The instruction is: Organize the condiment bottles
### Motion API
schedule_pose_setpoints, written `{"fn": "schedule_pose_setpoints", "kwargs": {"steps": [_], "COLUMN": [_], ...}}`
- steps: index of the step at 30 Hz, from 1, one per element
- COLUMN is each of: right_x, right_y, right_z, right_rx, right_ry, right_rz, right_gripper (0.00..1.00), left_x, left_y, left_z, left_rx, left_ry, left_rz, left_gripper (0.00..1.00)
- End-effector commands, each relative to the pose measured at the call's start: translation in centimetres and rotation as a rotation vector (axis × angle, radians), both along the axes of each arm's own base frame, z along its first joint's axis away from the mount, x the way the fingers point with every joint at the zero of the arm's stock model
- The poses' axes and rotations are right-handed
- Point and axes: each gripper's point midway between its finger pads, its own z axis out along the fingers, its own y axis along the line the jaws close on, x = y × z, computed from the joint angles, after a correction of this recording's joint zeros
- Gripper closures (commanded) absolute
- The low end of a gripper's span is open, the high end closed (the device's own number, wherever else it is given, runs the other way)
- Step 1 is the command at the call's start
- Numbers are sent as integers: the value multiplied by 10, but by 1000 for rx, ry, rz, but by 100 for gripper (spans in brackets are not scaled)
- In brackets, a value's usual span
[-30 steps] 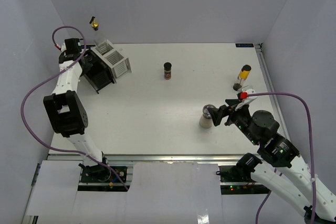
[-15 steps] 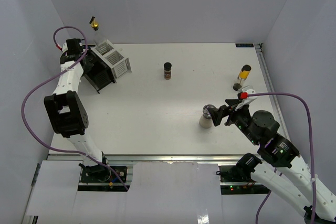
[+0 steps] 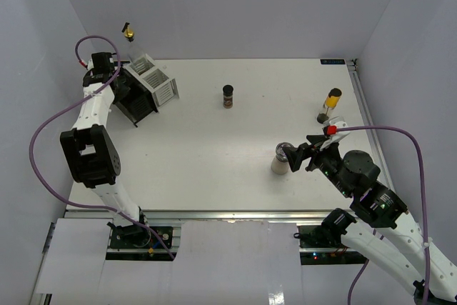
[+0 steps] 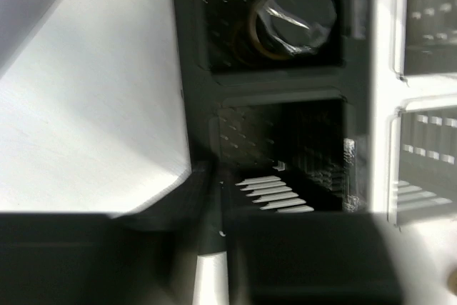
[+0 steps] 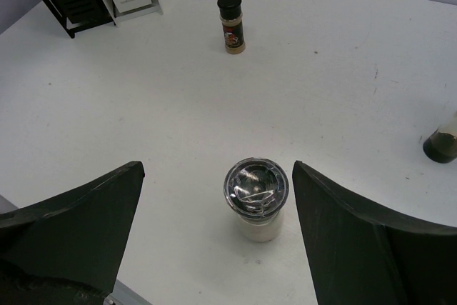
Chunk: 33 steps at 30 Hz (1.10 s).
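Observation:
A tall clear bottle (image 3: 131, 46) with a gold pourer stands at the far end of the white rack; from above its top (image 4: 296, 11) shows. My left gripper (image 3: 116, 81) hovers over the black rack's left wall, its jaws (image 4: 213, 262) parted by only a narrow slit with nothing in it. The cream shaker (image 3: 280, 159) with its metal top (image 5: 255, 187) stands between the wide-open fingers of my right gripper (image 5: 216, 171), untouched. Mid-table stands the brown spice jar (image 3: 228, 96). At the right edge is the slim bottle with a yellow top (image 3: 330, 103).
The white slotted rack (image 3: 157, 80) sits against the black one at the back left, near the left wall. The near black compartment (image 4: 285, 155) holds nothing. The table's right rail (image 3: 364, 112) runs just beyond the yellow-topped bottle.
My left wrist has shifted slightly up and right over the black rack, and its jaws have parted a little. The right arm and the bottles have not moved.

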Motion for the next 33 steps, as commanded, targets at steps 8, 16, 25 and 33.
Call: {"fn": "schedule_pose_setpoints", "kwargs": {"steps": [8,16,25,33], "right_x": [1,2,1,1], "right_y": [3,4,2,3], "right_z": [6,3,1,3], "right_rx": [17,12,9,13], "right_ry": [-18,-8,-6,-11], "right_rz": [4,7,0,4], "right_gripper": [9,9,9,9], "left_x": [2,12,32,37], "left_y": [-86,-227,-314,-353], "left_z": [117,136,91,59], "left_rx": [-92,-14,-21,-21], "left_ry": [-216,-291,-211,-163], "left_rz": [-374,-810,-966,-1022], "left_gripper": [27,19,17,17]}}
